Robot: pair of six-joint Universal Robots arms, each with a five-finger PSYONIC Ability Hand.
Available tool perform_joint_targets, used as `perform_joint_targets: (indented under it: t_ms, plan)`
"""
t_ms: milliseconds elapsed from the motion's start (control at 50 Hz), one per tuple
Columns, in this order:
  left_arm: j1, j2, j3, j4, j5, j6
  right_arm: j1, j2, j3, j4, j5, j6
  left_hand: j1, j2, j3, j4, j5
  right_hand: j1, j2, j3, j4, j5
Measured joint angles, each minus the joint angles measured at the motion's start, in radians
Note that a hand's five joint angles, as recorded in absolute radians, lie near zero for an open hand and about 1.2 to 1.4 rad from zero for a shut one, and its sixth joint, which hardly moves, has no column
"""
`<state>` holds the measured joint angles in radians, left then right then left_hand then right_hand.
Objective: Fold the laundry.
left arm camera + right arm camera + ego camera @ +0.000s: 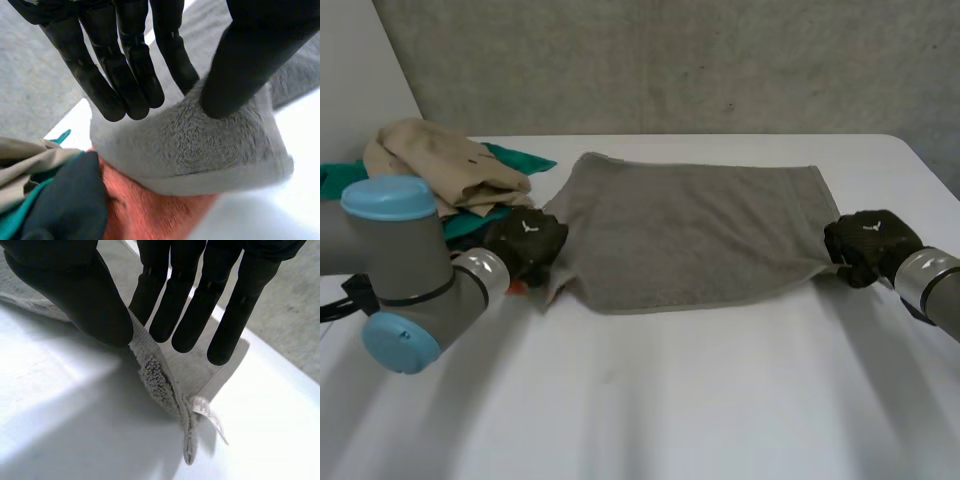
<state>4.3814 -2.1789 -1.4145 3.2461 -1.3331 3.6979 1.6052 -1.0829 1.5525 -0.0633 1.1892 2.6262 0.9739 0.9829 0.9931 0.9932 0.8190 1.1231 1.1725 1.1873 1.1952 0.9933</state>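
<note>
A grey towel (690,230) lies spread flat across the middle of the white table (670,400). My left hand (525,245) is at its near left corner. In the left wrist view the fingers (135,60) are straight and stand apart from the thumb, whose tip rests on the bunched towel edge (200,150). My right hand (868,245) is at the towel's near right corner. There the thumb (85,295) and straight fingers pinch the corner (160,375), which rises off the table between them.
A pile of laundry sits at the back left: a beige cloth (440,165) on top of teal cloth (515,157). Right by my left hand lie a dark cloth (70,200) and an orange cloth (150,210), partly under the towel's corner.
</note>
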Motion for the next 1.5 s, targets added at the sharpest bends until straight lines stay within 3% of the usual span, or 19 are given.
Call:
perform_joint_targets:
  t_ms: [40,140,240,520,700,780,860,920,1060,1160,1220,1320,1440,1500]
  plan:
    - [-0.003,-0.007,0.004,-0.012,-0.007,0.028,0.001,0.0,0.005,0.008,0.0,0.0,-0.041,-0.027,-0.036,-0.036,-0.036,0.0,0.0,0.0,0.0,0.0]
    - [-0.022,-0.004,0.013,-0.031,-0.032,0.071,0.001,-0.009,0.017,0.013,0.001,0.009,-0.367,-0.36,-0.362,-0.367,-0.367,0.0,0.0,0.0,0.0,0.0]
    - [-0.063,0.009,0.009,-0.028,-0.064,0.068,-0.004,-0.021,0.026,0.01,0.001,0.016,-0.505,-0.511,-0.52,-0.528,-0.529,0.0,0.0,0.0,0.0,0.0]
    - [-0.184,-0.085,0.055,0.049,-0.236,0.058,-0.018,-0.027,0.035,0.008,0.005,0.011,-0.59,-0.607,-0.617,-0.62,-0.631,0.0,0.0,0.0,0.0,0.0]
    - [-0.14,-0.119,0.113,0.109,-0.417,0.13,-0.027,-0.027,0.034,0.019,0.013,-0.013,-0.498,-0.512,-0.526,-0.525,-0.521,0.0,0.0,0.0,0.0,0.0]
    - [-0.12,-0.086,0.085,0.123,-0.412,0.149,-0.029,-0.031,0.034,0.037,0.02,-0.041,-0.24,-0.283,-0.292,-0.292,-0.297,0.0,0.0,0.0,0.0,0.0]
    - [-0.117,-0.046,0.029,0.129,-0.366,0.17,-0.03,-0.041,0.036,0.08,0.031,-0.094,0.185,0.171,0.154,0.158,0.145,0.0,0.0,0.0,0.0,0.0]
    - [-0.118,-0.032,0.008,0.129,-0.352,0.18,-0.031,-0.047,0.037,0.103,0.035,-0.115,0.185,0.183,0.162,0.171,0.156,0.0,0.0,0.0,0.0,0.0]
    - [-0.131,0.085,-0.173,0.069,-0.321,0.285,-0.064,-0.123,0.043,0.381,0.064,-0.317,0.185,0.21,0.191,0.198,0.17,0.0,0.0,0.0,0.0,0.0]
    - [-0.153,0.181,-0.311,-0.096,-0.339,0.346,-0.135,-0.197,0.082,0.717,0.123,-0.6,0.185,0.21,0.191,0.198,0.17,0.0,0.0,0.0,0.0,0.0]
    - [-0.159,0.21,-0.334,-0.175,-0.339,0.349,-0.162,-0.219,0.1,0.792,0.146,-0.717,0.185,0.21,0.191,0.198,0.17,0.0,0.0,0.0,0.0,0.012]
    - [-0.158,0.22,-0.273,-0.256,-0.322,0.323,-0.167,-0.225,0.094,0.752,0.164,-0.785,0.185,0.21,0.192,0.199,0.17,0.0,0.0,0.0,0.0,0.024]
    - [-0.159,0.153,-0.069,-0.269,-0.316,0.273,-0.124,-0.165,0.017,0.599,0.161,-0.678,0.185,0.211,0.192,0.199,0.17,0.0,0.0,0.0,0.0,0.031]
    - [-0.17,0.081,0.13,-0.261,-0.328,0.244,-0.09,-0.119,-0.069,0.508,0.161,-0.59,0.185,0.211,0.192,0.199,0.17,0.0,0.0,0.0,0.0,0.031]
